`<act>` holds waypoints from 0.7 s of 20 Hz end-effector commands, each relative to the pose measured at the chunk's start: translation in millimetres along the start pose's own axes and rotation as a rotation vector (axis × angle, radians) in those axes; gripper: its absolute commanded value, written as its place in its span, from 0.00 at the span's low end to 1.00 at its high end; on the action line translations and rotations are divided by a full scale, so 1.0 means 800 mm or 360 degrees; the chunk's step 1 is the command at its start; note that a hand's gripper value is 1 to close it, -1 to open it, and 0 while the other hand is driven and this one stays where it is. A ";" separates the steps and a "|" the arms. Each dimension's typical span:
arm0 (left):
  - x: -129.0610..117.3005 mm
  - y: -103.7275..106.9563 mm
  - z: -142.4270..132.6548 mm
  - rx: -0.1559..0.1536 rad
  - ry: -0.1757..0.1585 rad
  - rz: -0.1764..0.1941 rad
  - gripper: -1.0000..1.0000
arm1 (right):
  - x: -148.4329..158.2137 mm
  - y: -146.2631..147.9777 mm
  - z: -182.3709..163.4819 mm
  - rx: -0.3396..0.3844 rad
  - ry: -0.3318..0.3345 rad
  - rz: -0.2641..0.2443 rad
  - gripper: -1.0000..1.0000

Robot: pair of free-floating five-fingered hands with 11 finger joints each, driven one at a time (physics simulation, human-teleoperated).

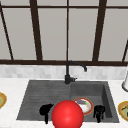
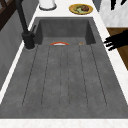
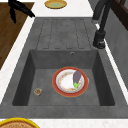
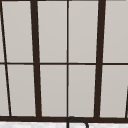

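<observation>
My left hand (image 1: pixel 45 110) hovers over the front edge of the sink (image 1: pixel 37 100), by the ribbed drainboard, with its fingers loosely spread and holding nothing. It appears in the right side view (image 3: pixel 17 9), out over the floor. My right hand (image 1: pixel 99 112) hangs at the basin's front right, also with nothing in it, and its spread fingers (image 2: pixel 117 3) show in the left side view. A red ball (image 1: pixel 67 115) sits between the two hands in the front view. Behind it a red-rimmed plate (image 3: pixel 70 81) lies in the basin, carrying a purple vegetable (image 3: pixel 77 76).
A black faucet (image 1: pixel 68 72) stands behind the sink. A small round item (image 3: pixel 38 91) lies on the basin floor. Yellow plates rest on the counter at the left (image 1: pixel 1 100) and right (image 1: pixel 123 110). A white container (image 1: pixel 125 82) is at the far right.
</observation>
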 end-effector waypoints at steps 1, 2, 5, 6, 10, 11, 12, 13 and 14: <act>-0.013 -0.006 -0.027 -0.0061 -0.0036 -0.0005 0.00 | 0.000 0.000 0.000 0.0000 0.0000 0.0000 0.50; -0.019 -0.013 -0.032 -0.0061 -0.0064 -0.0026 0.00 | 0.000 0.000 0.000 0.0000 0.0000 0.0000 0.50; -0.033 -0.025 -0.049 -0.0070 -0.0078 -0.0036 0.00 | 0.000 0.000 0.000 -0.0001 0.0000 -0.0002 0.50; -0.037 -0.029 -0.054 -0.0070 -0.0081 -0.0043 0.00 | 0.000 0.000 0.000 -0.0001 0.0001 -0.0002 0.50; -0.065 -0.041 -0.073 -0.0058 -0.0060 -0.0067 0.00 | 0.000 0.000 0.000 -0.0002 0.0001 -0.0003 0.50; -0.076 -0.043 -0.078 -0.0058 -0.0043 -0.0043 0.00 | 0.000 0.000 0.000 -0.0002 0.0001 -0.0003 0.50; -0.085 -0.046 -0.082 -0.0055 -0.0039 -0.0042 0.00 | 0.000 0.000 0.000 -0.0002 0.0001 -0.0003 0.50; -0.095 -0.049 -0.087 -0.0057 -0.0031 -0.0033 0.00 | 0.000 0.000 0.000 -0.0002 0.0001 -0.0004 0.50; -0.105 -0.051 -0.092 -0.0054 -0.0028 -0.0029 0.00 | 0.000 0.000 0.000 -0.0002 0.0001 -0.0004 0.50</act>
